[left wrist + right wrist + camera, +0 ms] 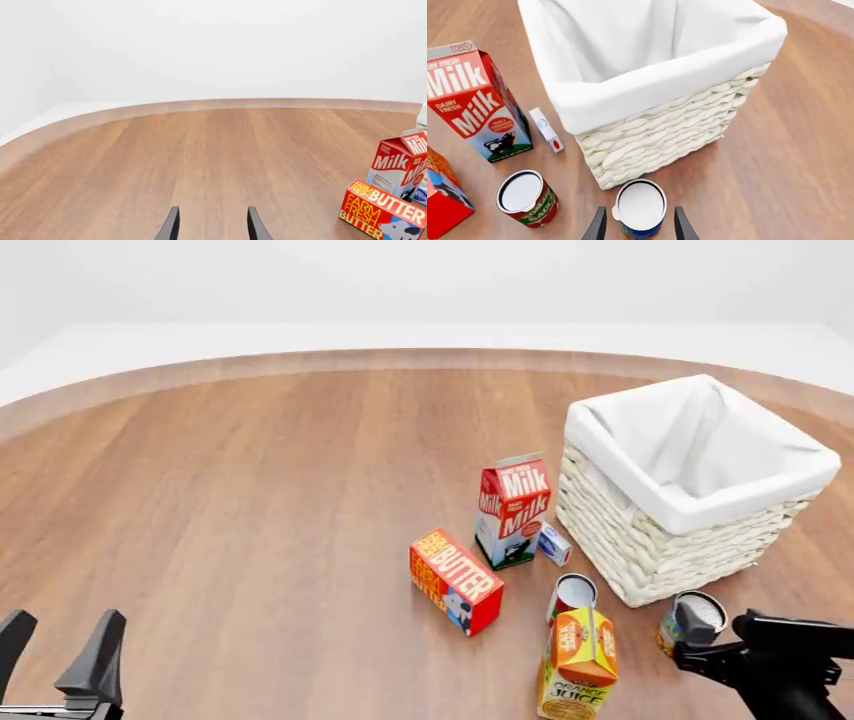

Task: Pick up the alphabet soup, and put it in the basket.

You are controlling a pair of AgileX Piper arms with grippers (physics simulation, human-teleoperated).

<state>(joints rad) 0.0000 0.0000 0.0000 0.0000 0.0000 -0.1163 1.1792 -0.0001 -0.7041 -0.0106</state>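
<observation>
The alphabet soup (640,205) is a short can with a blue label and a silvery-white top. It stands upright on the table just in front of the basket (660,135). My right gripper (639,227) is open, with one finger on each side of the can and a gap showing. In the front view the alphabet soup (693,620) stands by the near right corner of the white wicker basket (641,540), with my right gripper (717,638) reaching it from the right. My left gripper (56,640) is open and holds nothing at the table's near left, far from the can.
A milk carton (514,505) stands left of the basket, with a small white box (554,543) beside it. A red butter box (457,582), a red-and-white can (571,596) and an orange juice carton (577,665) sit left of the soup.
</observation>
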